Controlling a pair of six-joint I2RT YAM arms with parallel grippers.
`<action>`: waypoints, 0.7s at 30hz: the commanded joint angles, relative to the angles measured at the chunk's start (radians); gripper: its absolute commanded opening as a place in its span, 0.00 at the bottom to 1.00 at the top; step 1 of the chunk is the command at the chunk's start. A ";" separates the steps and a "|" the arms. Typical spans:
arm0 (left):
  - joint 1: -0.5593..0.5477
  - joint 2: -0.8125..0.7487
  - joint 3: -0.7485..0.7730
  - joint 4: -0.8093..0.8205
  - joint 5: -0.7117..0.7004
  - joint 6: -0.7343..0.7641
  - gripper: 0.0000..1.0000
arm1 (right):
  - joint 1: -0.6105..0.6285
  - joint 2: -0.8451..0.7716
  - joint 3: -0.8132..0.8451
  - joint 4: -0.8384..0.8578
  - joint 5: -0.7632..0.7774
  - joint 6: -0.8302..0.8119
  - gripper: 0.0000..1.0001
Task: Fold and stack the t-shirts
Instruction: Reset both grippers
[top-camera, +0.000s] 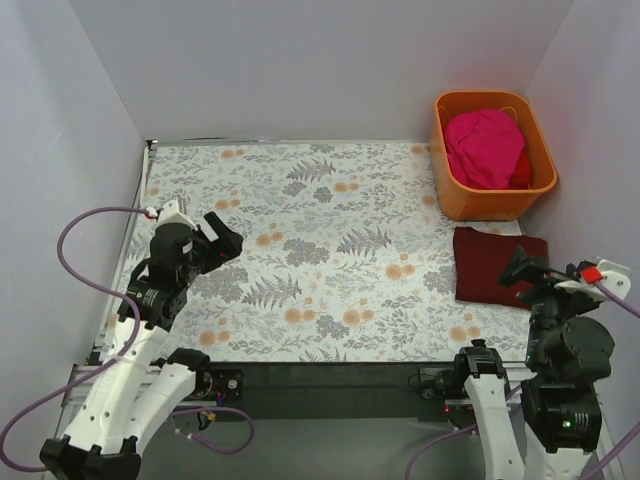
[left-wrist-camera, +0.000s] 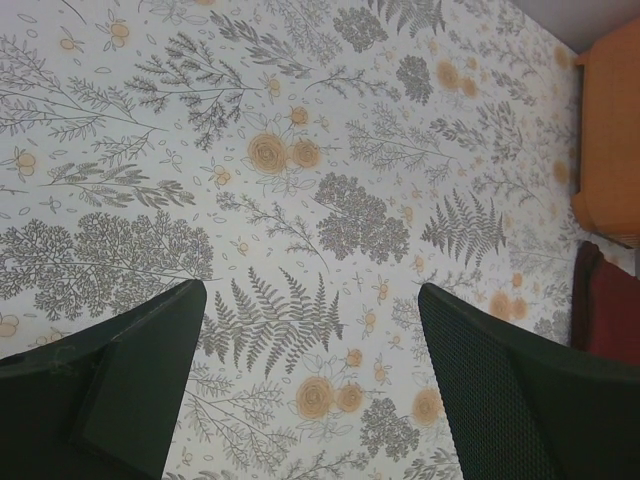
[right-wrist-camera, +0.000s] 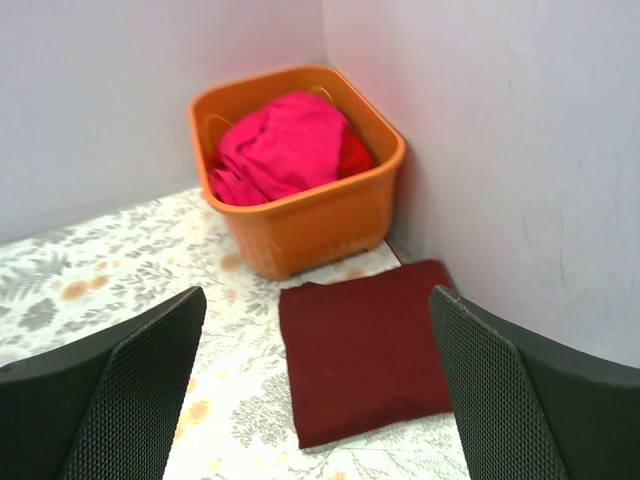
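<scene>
Holding both your left gripper (left-wrist-camera: 310, 380) and right gripper (right-wrist-camera: 318, 400) spread wide and empty, you see the flat-folded maroon t-shirt (right-wrist-camera: 362, 345) beside the orange tub (right-wrist-camera: 310, 215) containing crumpled pink cloth (right-wrist-camera: 280, 145).

White-and-black arms (top-camera: 130, 370), purple cables (top-camera: 75, 235), black mesh-textured claws (right-wrist-camera: 320, 400).

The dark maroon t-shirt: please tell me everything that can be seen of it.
The dark maroon t-shirt is soft, plain cloth, folded into a flat, neat rectangle with no sleeves showing. It lies on the floral tablecloth at the table's right side, just in front of the orange tub, close to the wall. Neither gripper touches it.
</scene>
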 joint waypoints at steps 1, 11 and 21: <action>-0.003 -0.103 0.048 -0.100 -0.047 -0.028 0.87 | 0.032 -0.075 -0.039 0.029 -0.080 -0.046 0.98; -0.004 -0.275 -0.008 -0.070 -0.126 -0.036 0.88 | 0.080 -0.175 -0.167 0.084 -0.079 -0.071 0.98; -0.004 -0.254 -0.068 -0.028 -0.177 -0.030 0.91 | 0.107 -0.164 -0.201 0.104 -0.062 -0.099 0.99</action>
